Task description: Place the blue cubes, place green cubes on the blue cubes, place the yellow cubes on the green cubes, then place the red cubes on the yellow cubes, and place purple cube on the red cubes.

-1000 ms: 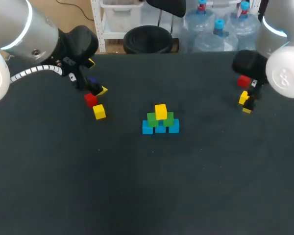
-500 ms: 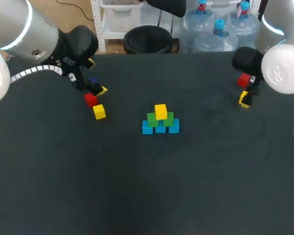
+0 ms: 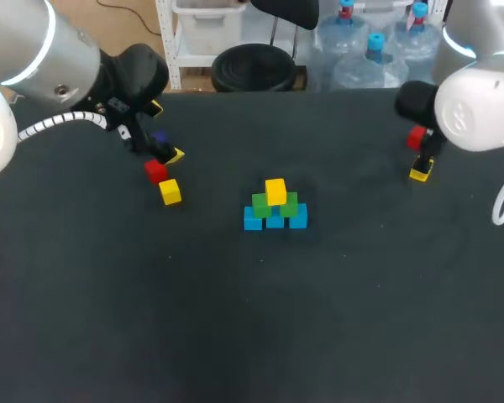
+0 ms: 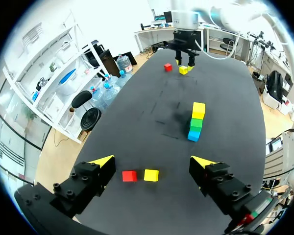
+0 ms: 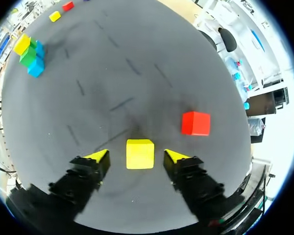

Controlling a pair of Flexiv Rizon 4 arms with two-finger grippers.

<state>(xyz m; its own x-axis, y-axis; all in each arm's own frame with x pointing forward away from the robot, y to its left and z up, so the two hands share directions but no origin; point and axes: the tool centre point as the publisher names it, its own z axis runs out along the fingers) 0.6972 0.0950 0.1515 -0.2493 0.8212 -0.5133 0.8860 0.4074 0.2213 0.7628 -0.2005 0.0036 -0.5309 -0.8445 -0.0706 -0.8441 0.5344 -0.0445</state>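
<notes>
Three blue cubes are carrying two green cubes and one yellow cube mid-tabletop. Our right claw is hanging open around a second yellow cube, beside one red cube. Our left claw is gaping wide near another red cube and a third yellow cube.

Soft, even light falls from overhead onto the matte black table, which soaks it up and gives back no glare. The cube stack throws only a faint, short shadow. The white shell of the right arm is bright almost to washing out, and the left arm carries a broad sheen. In the left wrist view a smudgy dark shadow lies beside the cube stack. In the right wrist view a dim patch of shadow lies just ahead of the yellow cube.
</notes>
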